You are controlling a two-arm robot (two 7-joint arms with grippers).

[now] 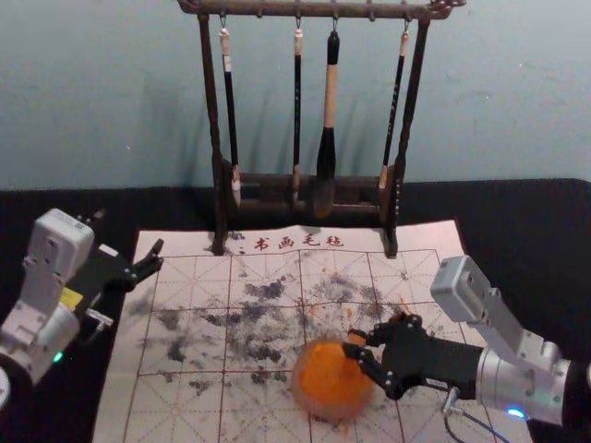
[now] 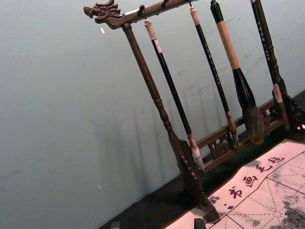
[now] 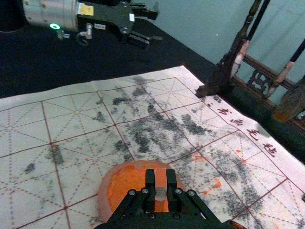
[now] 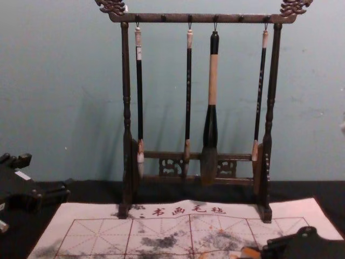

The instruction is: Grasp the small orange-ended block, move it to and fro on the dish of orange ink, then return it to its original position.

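My right gripper (image 1: 362,349) reaches in from the right over the orange ink dish (image 1: 321,399), its fingers closed around the small orange-ended block (image 1: 356,334). In the right wrist view, the right gripper (image 3: 161,190) clamps the block (image 3: 161,178) between its two fingertips, with the dish (image 3: 108,195) behind and below it; whether the block touches the ink I cannot tell. At the chest view's lower right, the block's orange end (image 4: 250,252) shows beside the gripper. My left gripper (image 1: 148,262) is parked at the left, fingers apart, holding nothing.
A dark wooden rack (image 1: 305,181) with several hanging brushes stands at the back, by the wall. The gridded, ink-stained felt mat (image 1: 171,415) lies under the dish, on a black table cover (image 1: 517,231).
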